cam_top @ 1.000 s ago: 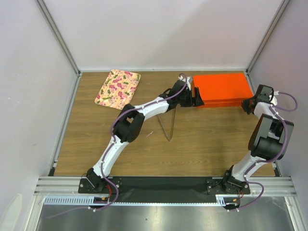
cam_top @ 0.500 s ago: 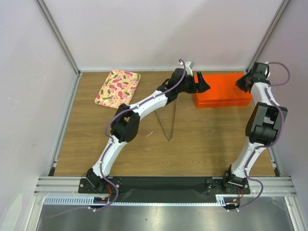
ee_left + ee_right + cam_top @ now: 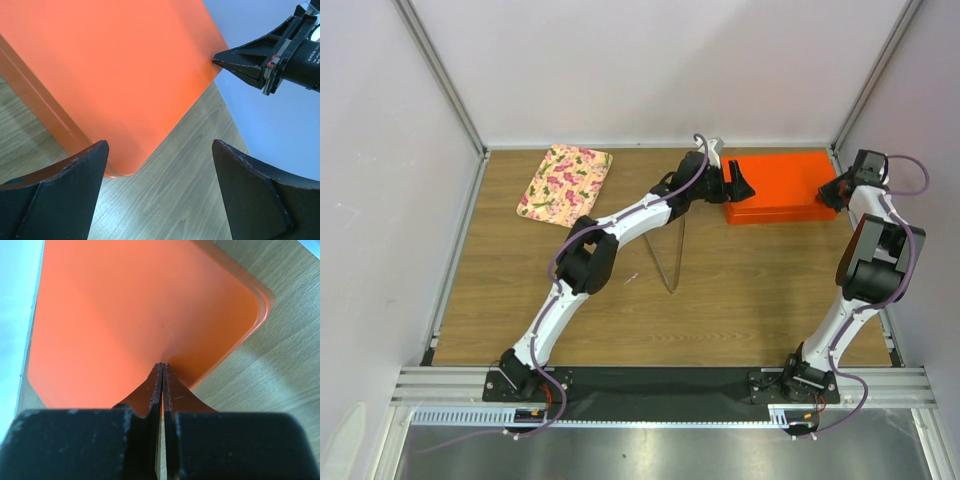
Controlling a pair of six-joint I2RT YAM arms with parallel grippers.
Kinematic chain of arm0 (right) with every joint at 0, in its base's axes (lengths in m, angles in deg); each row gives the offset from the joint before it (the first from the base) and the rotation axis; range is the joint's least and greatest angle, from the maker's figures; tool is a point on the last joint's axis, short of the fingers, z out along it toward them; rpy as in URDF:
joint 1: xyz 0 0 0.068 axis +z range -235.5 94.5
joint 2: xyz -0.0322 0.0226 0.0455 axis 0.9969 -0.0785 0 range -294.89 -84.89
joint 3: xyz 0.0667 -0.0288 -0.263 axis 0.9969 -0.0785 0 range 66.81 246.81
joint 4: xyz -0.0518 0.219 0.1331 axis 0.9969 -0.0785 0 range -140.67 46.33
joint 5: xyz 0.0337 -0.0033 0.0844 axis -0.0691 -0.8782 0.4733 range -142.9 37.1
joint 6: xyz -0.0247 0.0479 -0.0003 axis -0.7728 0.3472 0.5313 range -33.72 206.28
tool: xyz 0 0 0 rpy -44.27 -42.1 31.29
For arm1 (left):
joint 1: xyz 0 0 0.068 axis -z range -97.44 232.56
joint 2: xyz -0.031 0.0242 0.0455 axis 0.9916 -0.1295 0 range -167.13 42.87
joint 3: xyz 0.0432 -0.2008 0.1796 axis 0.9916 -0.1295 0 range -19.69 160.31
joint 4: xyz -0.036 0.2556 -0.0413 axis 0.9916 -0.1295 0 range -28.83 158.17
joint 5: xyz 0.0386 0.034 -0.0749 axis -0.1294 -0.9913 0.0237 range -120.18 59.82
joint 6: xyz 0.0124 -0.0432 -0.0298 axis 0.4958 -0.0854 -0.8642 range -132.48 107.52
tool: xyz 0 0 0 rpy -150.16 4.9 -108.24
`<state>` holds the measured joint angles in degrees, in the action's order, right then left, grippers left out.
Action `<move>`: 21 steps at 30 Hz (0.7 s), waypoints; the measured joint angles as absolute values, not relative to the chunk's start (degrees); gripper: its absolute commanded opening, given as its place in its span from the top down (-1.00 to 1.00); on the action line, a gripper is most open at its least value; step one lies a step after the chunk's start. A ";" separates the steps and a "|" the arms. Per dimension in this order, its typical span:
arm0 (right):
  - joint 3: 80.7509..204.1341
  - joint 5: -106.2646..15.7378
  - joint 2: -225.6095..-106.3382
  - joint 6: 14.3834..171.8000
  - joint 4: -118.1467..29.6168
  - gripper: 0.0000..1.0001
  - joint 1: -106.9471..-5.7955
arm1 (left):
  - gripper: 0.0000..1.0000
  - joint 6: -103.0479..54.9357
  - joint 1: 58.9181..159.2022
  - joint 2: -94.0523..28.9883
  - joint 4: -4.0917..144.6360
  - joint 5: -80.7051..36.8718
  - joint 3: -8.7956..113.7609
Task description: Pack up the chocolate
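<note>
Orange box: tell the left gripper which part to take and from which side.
Probably the rounded left-end corner of the orange box, approached from the left, low over the table. The box is flat and wide with a smooth top, so only its thin edge would fit between fingers. The left gripper faces that corner, open; the shut right gripper touches the opposite edge.

Wood-grain table, plain pale walls on three sides, aluminium corner posts, even soft light

Left arm reaches far forward, left claw gaping; right arm upright, right claw pinched closed
</note>
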<state>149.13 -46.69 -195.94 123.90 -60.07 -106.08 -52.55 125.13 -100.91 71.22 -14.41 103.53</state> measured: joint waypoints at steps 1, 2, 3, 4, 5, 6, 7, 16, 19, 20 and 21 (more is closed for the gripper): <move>149.42 -46.80 -195.94 123.88 -60.53 1.00 -106.01 | -0.81 -52.53 125.13 -100.91 71.22 -14.45 103.53; 149.66 -46.90 -195.96 123.79 -61.03 1.00 -105.97 | -0.82 -52.51 125.13 -100.91 71.20 -14.45 103.53; 149.98 -46.88 -195.98 123.77 -61.71 1.00 -105.97 | -0.82 -52.51 125.13 -100.91 71.09 -14.45 103.53; 150.42 -46.82 -195.98 123.69 -62.50 1.00 -105.92 | -0.82 -52.49 125.13 -100.91 70.91 -14.43 103.53; 150.73 -46.62 -196.00 123.62 -63.18 0.99 -105.77 | -0.82 -52.49 125.13 -100.91 70.80 -14.43 103.53; 150.97 -46.10 -196.00 123.42 -63.64 0.98 -105.57 | -0.82 -52.49 125.13 -100.91 70.67 -14.41 103.53; 151.19 -45.48 -196.00 123.07 -63.94 0.97 -105.33 | -0.82 -52.49 125.13 -100.91 70.63 -14.41 103.53; 159.38 -43.08 -195.98 120.36 -65.71 1.00 -98.14 | -0.81 -52.57 125.13 -101.11 70.65 -13.84 103.47; 157.02 -43.32 -195.98 121.67 -65.67 1.00 -98.43 | -0.81 -52.59 125.17 -101.11 70.87 -13.49 102.92; 154.07 -43.17 -195.85 122.33 -64.47 1.00 -99.19 | -0.81 -52.57 125.19 -101.13 71.13 -13.47 102.70; 150.90 -43.01 -195.81 122.88 -64.16 1.00 -100.15 | -0.81 -52.59 125.17 -101.13 71.33 -13.40 102.57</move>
